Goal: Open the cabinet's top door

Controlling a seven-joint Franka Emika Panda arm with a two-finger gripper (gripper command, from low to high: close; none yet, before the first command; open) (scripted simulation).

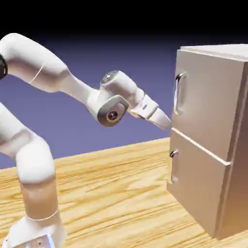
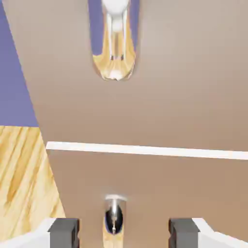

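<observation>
End effector spread wide, empty, just before cabinet, below top door's handle.

Both views are rendered, evenly lit, sharp, with no blur or edge distortion. In the exterior view the backdrop fades from black at the top to violet lower down. The cabinet front is bright, its side shaded brown. The table is brightly lit. In the hand view the handle mirrors wood and violet; the door shades smoothly.
</observation>
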